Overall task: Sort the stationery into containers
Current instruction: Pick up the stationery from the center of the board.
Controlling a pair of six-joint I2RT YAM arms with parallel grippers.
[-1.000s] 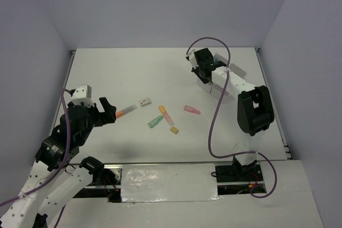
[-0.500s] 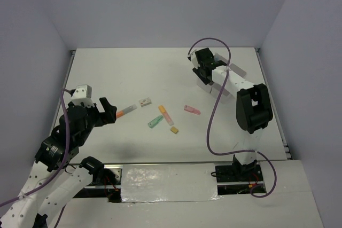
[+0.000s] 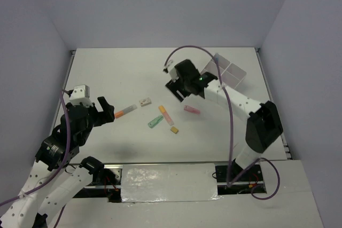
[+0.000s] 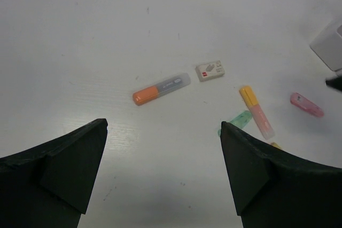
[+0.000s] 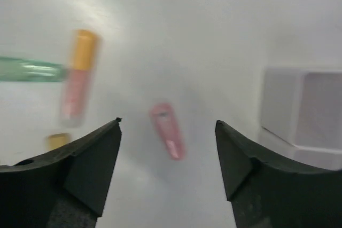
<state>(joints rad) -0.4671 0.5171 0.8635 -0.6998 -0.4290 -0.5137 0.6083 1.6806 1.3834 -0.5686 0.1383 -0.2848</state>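
My left gripper (image 3: 108, 109) stands open and empty at the left; an orange marker (image 3: 123, 112) (image 4: 161, 88) lies just ahead of its fingertips. A white eraser (image 3: 145, 101) (image 4: 210, 70), a green marker (image 3: 155, 122), an orange-pink marker (image 3: 165, 115) (image 4: 256, 111), a small yellow eraser (image 3: 174, 130) and a pink marker (image 3: 192, 109) lie mid-table. My right gripper (image 3: 178, 89) (image 5: 167, 123) hangs open above the pink marker (image 5: 168, 131), holding nothing. The white divided container (image 3: 227, 70) (image 5: 302, 110) stands at the back right; what is inside it is not visible.
Grey walls close in the table at the back and both sides. The right arm's purple cable (image 3: 231, 126) loops over the table's right part. The right wrist view is blurred.
The right arm has swung from the container toward the table's middle, and its jaws have opened. The left arm has not moved.
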